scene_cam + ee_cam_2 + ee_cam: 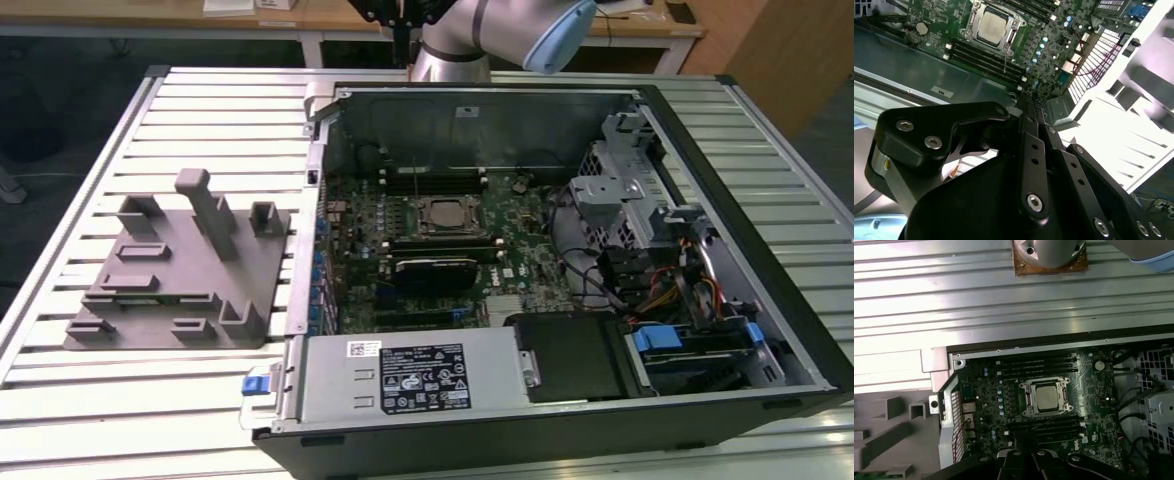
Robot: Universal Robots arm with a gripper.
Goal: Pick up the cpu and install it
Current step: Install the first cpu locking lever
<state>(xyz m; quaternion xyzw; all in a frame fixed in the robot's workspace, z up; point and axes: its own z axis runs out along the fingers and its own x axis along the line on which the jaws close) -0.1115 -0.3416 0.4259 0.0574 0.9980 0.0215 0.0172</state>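
While the cpu is seated in the socket frame on the green motherboard inside the open case, the tool is held well apart from it, jaws pressed together, nothing pinched.

Ribbed aluminium table underneath, slats running crosswise, washed near-white by strong overhead light in both wrist views. Beyond its far edge, a wooden desk on white legs. Dark floor at the exterior view's left. Brown wooden panel at the exterior view's upper right. Loose cables lying on dark flooring in the second wrist view.
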